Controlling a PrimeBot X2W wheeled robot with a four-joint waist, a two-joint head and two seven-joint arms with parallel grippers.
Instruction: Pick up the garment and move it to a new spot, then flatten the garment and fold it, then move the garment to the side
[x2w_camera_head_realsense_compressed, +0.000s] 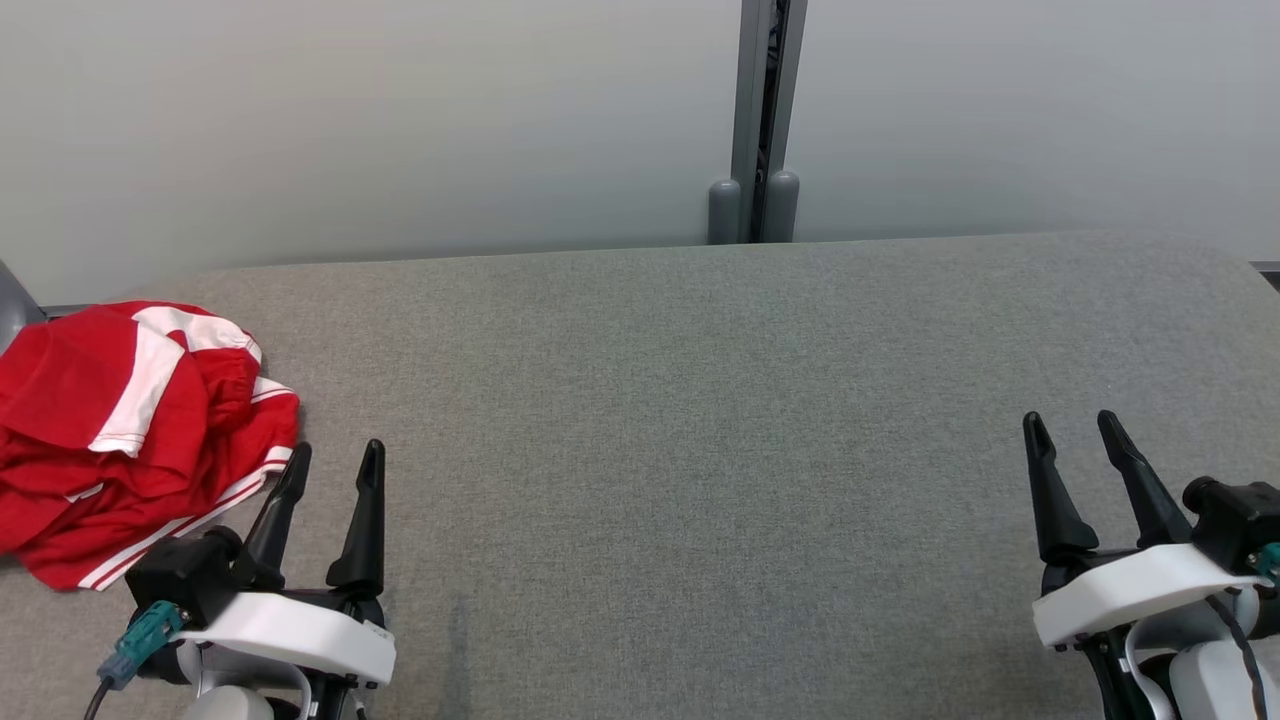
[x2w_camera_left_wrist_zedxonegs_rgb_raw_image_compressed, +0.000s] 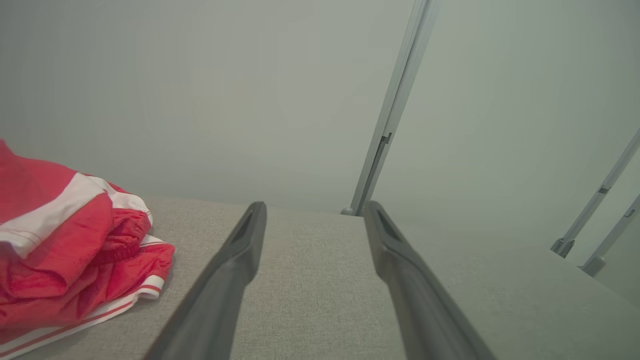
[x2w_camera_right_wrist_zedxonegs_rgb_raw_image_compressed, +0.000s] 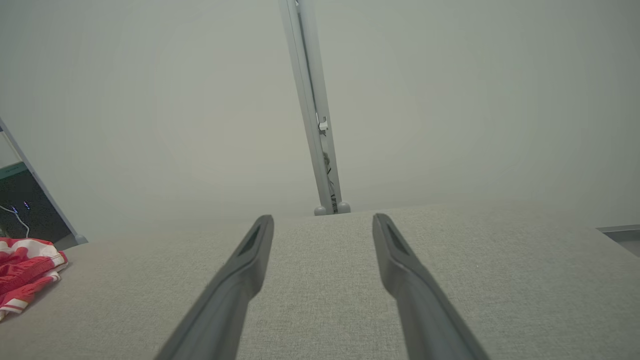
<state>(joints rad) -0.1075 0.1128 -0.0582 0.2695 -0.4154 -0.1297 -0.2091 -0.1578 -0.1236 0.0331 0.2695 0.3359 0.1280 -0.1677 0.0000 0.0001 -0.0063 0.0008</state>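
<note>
A crumpled red garment (x2w_camera_head_realsense_compressed: 120, 430) with white stripes lies in a heap at the far left of the grey fabric table (x2w_camera_head_realsense_compressed: 720, 420). My left gripper (x2w_camera_head_realsense_compressed: 337, 462) stands open just to the right of the heap's lower corner, its fingers empty and pointing away from me. The left wrist view has the garment (x2w_camera_left_wrist_zedxonegs_rgb_raw_image_compressed: 65, 250) at its left edge, beside the open left gripper (x2w_camera_left_wrist_zedxonegs_rgb_raw_image_compressed: 315, 210). At the lower right my right gripper (x2w_camera_head_realsense_compressed: 1074, 425) is open and empty, far from the cloth. In the right wrist view the garment (x2w_camera_right_wrist_zedxonegs_rgb_raw_image_compressed: 25, 267) sits small at the far left, away from the right gripper (x2w_camera_right_wrist_zedxonegs_rgb_raw_image_compressed: 322, 222).
A pale wall with a grey vertical post (x2w_camera_head_realsense_compressed: 757, 120) rises directly behind the table's far edge. The table's rounded corners show at the back left and back right. A dark gap with cables (x2w_camera_right_wrist_zedxonegs_rgb_raw_image_compressed: 20, 215) lies beyond the table's left end.
</note>
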